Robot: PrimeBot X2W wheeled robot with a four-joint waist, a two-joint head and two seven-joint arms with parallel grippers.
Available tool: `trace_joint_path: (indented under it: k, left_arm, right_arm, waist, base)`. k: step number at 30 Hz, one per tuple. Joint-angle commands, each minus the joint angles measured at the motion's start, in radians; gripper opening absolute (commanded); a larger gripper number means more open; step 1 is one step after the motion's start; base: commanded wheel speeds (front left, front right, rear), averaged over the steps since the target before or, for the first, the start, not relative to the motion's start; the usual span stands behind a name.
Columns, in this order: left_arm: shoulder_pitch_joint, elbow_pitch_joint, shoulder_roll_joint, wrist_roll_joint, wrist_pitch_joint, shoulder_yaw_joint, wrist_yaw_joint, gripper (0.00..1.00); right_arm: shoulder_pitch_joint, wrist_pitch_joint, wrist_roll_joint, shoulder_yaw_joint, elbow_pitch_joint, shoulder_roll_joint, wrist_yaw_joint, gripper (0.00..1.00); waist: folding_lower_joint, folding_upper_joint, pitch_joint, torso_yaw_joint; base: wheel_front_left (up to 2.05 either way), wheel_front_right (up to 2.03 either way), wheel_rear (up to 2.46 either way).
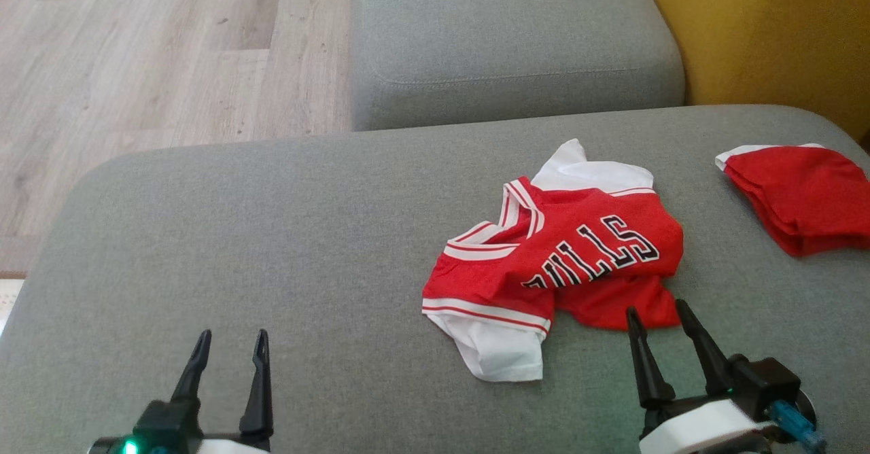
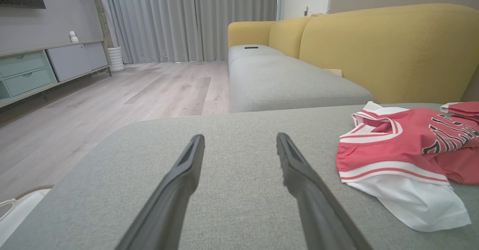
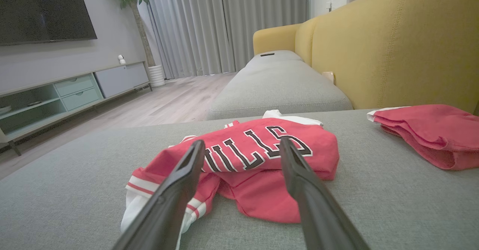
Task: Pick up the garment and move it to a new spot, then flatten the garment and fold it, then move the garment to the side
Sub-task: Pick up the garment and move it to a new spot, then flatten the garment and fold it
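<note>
The left tool (image 2: 240, 137) holds its two dark fingers wide apart over the grey sofa cushion (image 2: 232, 205), nothing between them. A crumpled red and white jersey (image 2: 393, 156) lies on that cushion to its right, apart from it.

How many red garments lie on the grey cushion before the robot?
2. A crumpled red-and-white jersey lies right of centre, just ahead of the right gripper; a folded red garment sits at the far right, partly cut off. More may be hidden.

Head view steeply down, wrist views low along cushion (image 2: 239, 190), all sharing jersey (image 1: 564, 250)
</note>
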Motion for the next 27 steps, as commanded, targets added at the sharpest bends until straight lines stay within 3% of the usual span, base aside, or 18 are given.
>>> trace_joint_path:
  k: [1, 27]
  left_arm:
    - [-0.038, -0.037, -0.016, 0.010, -0.009, 0.048, -0.003, 1.00]
    - [-0.028, -0.008, -0.076, 0.061, -0.009, 0.116, -0.081, 1.00]
  right_arm:
    - [-0.032, -0.009, -0.009, 0.016, -0.034, -0.005, 0.007, 1.00]
    - [-0.024, -0.009, -0.012, 0.010, -0.034, 0.012, 0.007, 1.00]
  waist:
    - [0.0000, -0.0001, -0.002, 0.002]
    - [0.0000, -0.0001, -0.002, 0.010]
  base:
    - [0.00, 0.00, 0.00]
    - [0.00, 0.00, 0.00]
